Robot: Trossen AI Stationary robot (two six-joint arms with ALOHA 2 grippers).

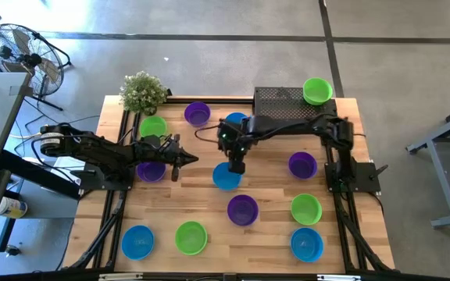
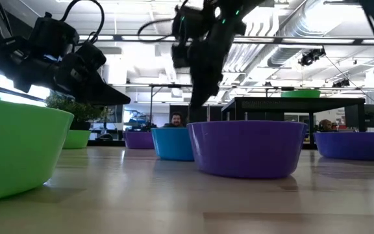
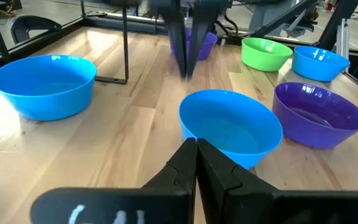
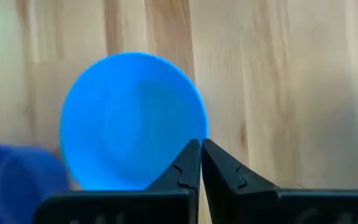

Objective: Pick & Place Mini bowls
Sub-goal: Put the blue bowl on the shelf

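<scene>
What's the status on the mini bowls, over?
Right gripper shut, above the centre blue bowl's rim; whether it pinches the rim is unclear. Left gripper shut, holding nothing, parked beside it. One green bowl on the mesh stand.

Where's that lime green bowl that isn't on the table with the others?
In the high view, the lime green plastic bowl sits atop the black mesh metal stand, at the table's far edge on the right arm's side.

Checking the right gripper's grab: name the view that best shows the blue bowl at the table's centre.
The right wrist view: the round blue plastic bowl shows large in it, beside the shut right gripper. High view shows it small, left wrist view side-on, low view partly hidden.
</scene>
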